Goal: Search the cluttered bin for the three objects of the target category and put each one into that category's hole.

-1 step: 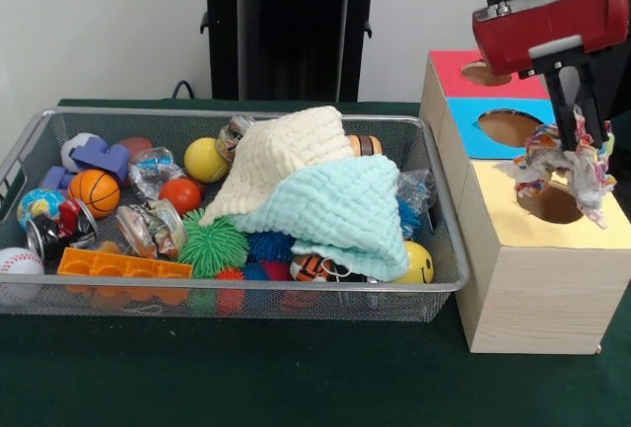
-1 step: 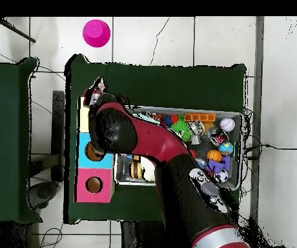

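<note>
My gripper (image 1: pixel 578 139) hangs at the right, shut on a crumpled, colourful plastic wrapper (image 1: pixel 560 166). The wrapper dangles over the front edge of the yellow section of the wooden box (image 1: pixel 532 299), short of its hole. Blue (image 1: pixel 508 127) and red (image 1: pixel 485 73) holes lie further back on the box. More crinkled wrappers lie in the wire bin (image 1: pixel 30 146): one at the front left (image 1: pixel 151 227), one behind it (image 1: pixel 155 169), one at the back (image 1: pixel 235 134). In the overhead view the arm (image 2: pixel 122 132) covers most of the yellow section, and the wrapper (image 2: pixel 97 86) peeks out past it.
A cream cloth (image 1: pixel 281 151) and a mint cloth (image 1: pixel 340 205) are heaped in the bin's middle. Around them lie a basketball (image 1: pixel 95 191), a yellow ball (image 1: pixel 205 160), a green spiky ball (image 1: pixel 212 246), an orange block (image 1: pixel 123 267) and a baseball (image 1: pixel 18 263). A pink cup (image 2: pixel 96 32) stands on the floor.
</note>
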